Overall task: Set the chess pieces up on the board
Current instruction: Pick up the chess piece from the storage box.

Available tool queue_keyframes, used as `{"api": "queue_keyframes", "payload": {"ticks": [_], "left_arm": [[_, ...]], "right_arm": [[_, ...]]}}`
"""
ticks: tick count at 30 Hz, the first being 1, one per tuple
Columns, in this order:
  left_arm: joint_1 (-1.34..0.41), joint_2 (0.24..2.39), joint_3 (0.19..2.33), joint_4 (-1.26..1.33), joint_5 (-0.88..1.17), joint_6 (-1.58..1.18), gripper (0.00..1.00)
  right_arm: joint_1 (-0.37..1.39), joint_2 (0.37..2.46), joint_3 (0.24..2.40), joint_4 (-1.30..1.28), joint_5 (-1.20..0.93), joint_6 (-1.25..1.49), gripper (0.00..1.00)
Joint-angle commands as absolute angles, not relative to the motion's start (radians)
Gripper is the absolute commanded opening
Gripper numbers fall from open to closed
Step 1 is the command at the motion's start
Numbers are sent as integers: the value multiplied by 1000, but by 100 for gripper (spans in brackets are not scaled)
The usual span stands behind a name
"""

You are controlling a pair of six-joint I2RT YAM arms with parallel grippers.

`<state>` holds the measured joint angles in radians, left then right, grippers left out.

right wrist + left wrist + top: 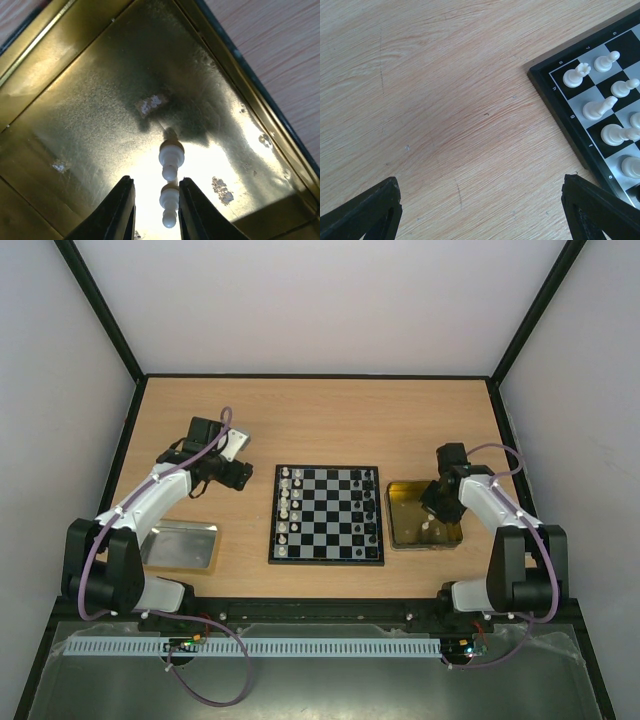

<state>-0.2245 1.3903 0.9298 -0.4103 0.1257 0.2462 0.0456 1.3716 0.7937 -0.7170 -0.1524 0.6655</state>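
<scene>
white pawn [169, 202] stands on gold tray [90, 100], between narrow fingers [120, 215] of right gripper [156, 180]; left gripper [480, 179] wide.

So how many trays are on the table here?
2. The gold tray lies right of the board; the silver tray lies left of it, slightly nearer the front. No sign of another one hidden.

- The board [556, 105] runs off the right edge of the left wrist view, so only one corner shows.
- The left hand [480, 181] shows only two fingertips, cut by the bottom edge.
- The gold tray [100, 75] fills most of the right wrist view.
- From above, the chess pieces [285, 505] are too small to tell their kinds.
- The right hand [437, 508] hides part of the gold tray there.
</scene>
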Motion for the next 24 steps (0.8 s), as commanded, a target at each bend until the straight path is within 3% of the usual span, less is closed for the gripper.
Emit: {"api": "queue_keyframes", "payload": {"ticks": [1,13,24], "left_arm": [[-229,1398,939,-418,121,249,88],[-228,1387,940,-419,123,247,87],[-229,1391,937,-415,122,250,87]], "right_arm": [[40,1403,786,-689,-161,666,23],[38,1420,752,-664,-134,679,21],[33,1398,790,-680,-68,698,6]]}}
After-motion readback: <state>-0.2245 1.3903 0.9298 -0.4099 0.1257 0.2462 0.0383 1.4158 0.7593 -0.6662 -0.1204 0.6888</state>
